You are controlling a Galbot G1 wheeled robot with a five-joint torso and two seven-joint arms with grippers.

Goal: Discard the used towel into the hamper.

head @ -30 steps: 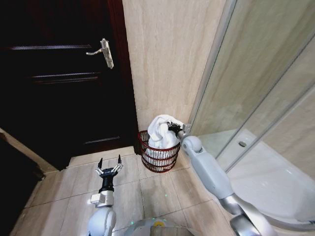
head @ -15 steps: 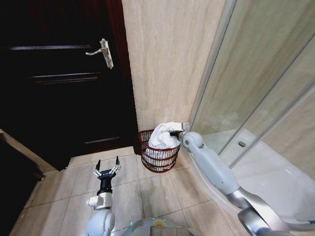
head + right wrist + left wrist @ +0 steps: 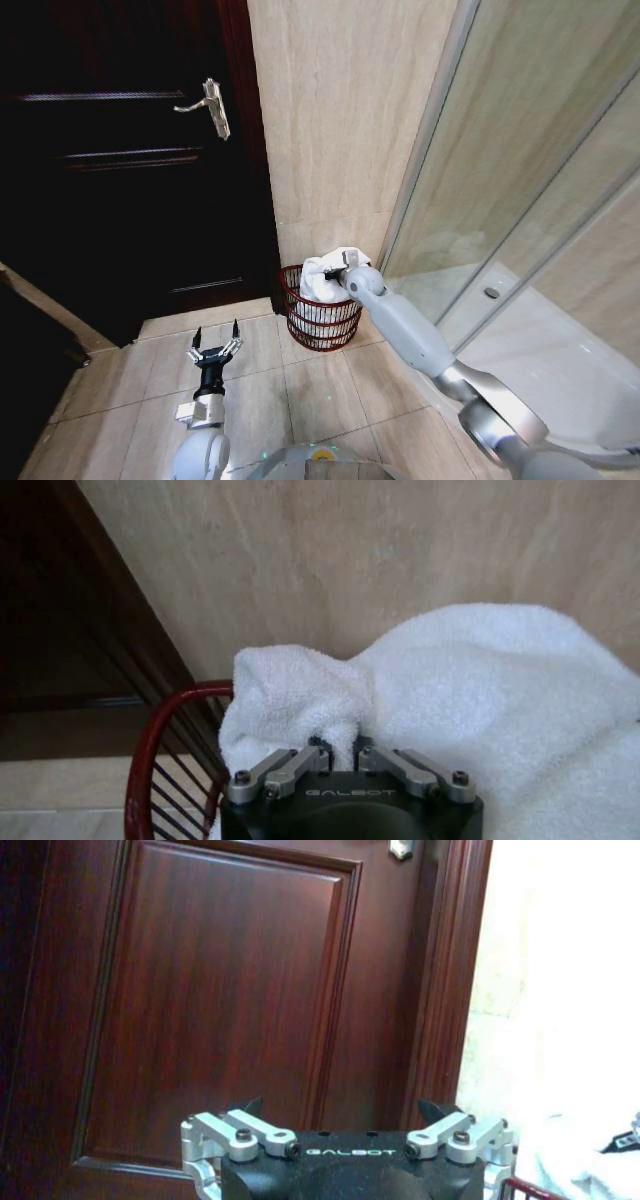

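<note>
From the head view, the right tool [image 3: 334,271] is reached out over the hamper [image 3: 318,322]. The hamper sits on the floor in the corner, between the dark door [image 3: 120,170] and the glass shower wall [image 3: 540,180]. The white towel [image 3: 322,283] is piled up in the hamper and sticks out above its red rim. The right tool is at the top of the towel pile. The left tool [image 3: 213,345] waits low over the floor tiles, well apart from the hamper, with its fingers spread wide.

From the left wrist view, the left tool [image 3: 345,1111] points at the door, and its fingers are spread with nothing between them. A bit of white towel [image 3: 585,1155] and a bit of the red hamper rim [image 3: 525,1189] show at one edge.

From the right wrist view, the right tool [image 3: 340,748] has its fingers pressed together on a fold of the towel [image 3: 460,675]. The towel lies just past the tool and bulges over the hamper rim [image 3: 160,727].

I think this is the drop-off step. The towel looks to be mostly in the hamper. The next move calls for the right tool to let go of the fold, so the towel can settle inside and not be pulled back out.
</note>
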